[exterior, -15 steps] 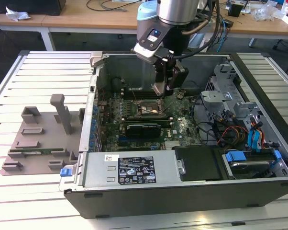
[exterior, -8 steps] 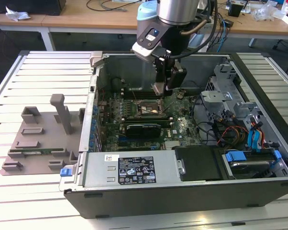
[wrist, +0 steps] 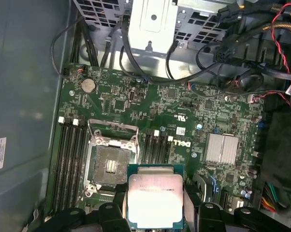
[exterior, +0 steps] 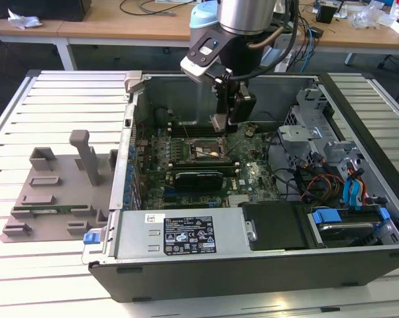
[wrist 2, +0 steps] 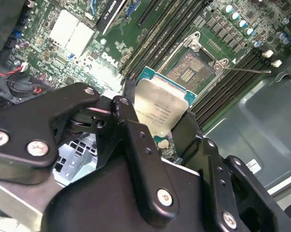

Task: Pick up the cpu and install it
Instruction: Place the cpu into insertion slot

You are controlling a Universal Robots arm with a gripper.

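Between the black fingers [wrist 2: 136, 140] of the gripper [wrist 2: 161, 126] sits the cpu [wrist 2: 160, 108], clamped by two opposite edges with its shiny silver-grey lid facing the camera and a thin green border showing around it. Held this way, the chip hangs above the green motherboard [wrist: 184, 111], apart from it and not seated. Just beside it lies the processor socket [wrist: 109, 164], its metal frame swung open and the square field of contacts bare. Dark memory slots [wrist: 70, 154] run in rows along both sides of the socket. Farther across the board stands a small ribbed silver heatsink [wrist: 222, 147], and a round coin cell [wrist: 89, 85] sits near the board's edge, below a bundle of black cables. Seen from the exterior view, the arm reaches down into the open computer case [exterior: 252, 265], which lies on its side on a pale slatted table [exterior: 67, 99]. A grey power supply [exterior: 186, 235] with a dark label fills the near wall of the case. Well apart, toward the exterior view's left, a grey plastic fixture tray [exterior: 54, 192] with upright posts rests on the table
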